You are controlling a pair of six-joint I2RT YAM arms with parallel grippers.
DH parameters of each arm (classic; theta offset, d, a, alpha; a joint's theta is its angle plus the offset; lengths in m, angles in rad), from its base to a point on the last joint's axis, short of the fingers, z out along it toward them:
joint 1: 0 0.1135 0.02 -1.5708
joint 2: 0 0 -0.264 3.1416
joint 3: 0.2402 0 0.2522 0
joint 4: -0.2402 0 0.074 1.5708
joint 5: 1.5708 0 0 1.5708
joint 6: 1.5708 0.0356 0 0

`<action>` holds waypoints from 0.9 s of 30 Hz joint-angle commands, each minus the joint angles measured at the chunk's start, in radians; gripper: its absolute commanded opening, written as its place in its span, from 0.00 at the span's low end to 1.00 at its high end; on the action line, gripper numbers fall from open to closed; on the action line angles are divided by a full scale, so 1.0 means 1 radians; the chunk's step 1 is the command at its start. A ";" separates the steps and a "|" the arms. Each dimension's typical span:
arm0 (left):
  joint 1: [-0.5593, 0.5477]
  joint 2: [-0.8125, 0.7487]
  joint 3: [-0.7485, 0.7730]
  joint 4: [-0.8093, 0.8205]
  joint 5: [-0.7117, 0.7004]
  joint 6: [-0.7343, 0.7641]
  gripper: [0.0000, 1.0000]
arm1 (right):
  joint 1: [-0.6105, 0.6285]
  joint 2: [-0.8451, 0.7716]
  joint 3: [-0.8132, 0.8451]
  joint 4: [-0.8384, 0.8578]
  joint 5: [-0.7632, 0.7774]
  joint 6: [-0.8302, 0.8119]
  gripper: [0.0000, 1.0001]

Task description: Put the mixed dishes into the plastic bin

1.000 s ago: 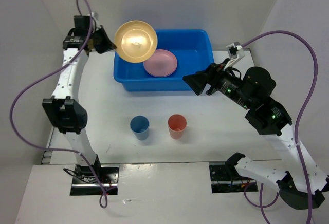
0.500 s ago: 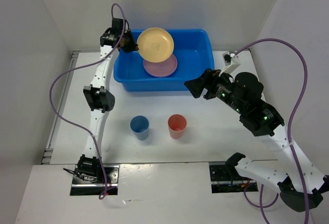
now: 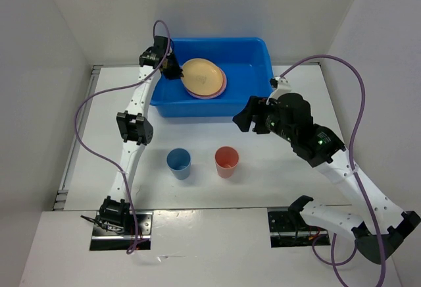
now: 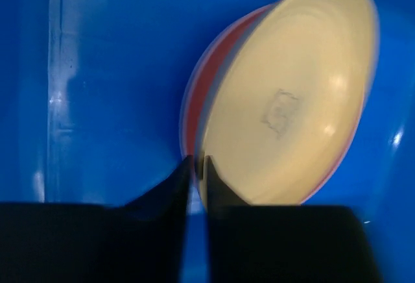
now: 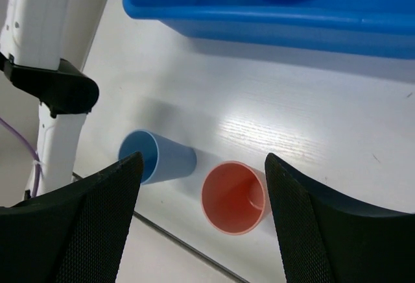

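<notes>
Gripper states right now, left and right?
Left gripper: jaws almost together at the rim of the round yellow-orange plastic plate; grip cannot be told.
Right gripper: open, empty.

reaches the left arm (image 3: 135, 126) far forward, nearly straight, with the left gripper (image 4: 198, 161) pointed down and its fingers almost together, only a sliver between them, grip unclear; holds the right arm (image 3: 329, 152) bent at the elbow, angled leftward, with the right gripper (image 5: 202, 166) spread wide and aimed mostly sideways to the left, slightly down.
</notes>
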 commanded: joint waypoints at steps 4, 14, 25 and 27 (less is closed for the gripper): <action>0.005 0.019 0.046 0.101 0.035 -0.016 0.41 | -0.004 -0.018 -0.024 -0.065 0.007 0.025 0.81; 0.023 -0.206 0.046 0.126 0.137 -0.016 0.49 | -0.004 0.073 -0.053 -0.169 -0.053 0.070 0.83; 0.101 -0.811 0.046 0.154 0.258 0.042 0.59 | 0.026 0.175 -0.101 -0.235 0.015 0.089 0.62; 0.115 -0.862 0.046 0.111 0.267 0.052 0.63 | 0.036 0.185 -0.110 -0.223 0.015 0.090 0.62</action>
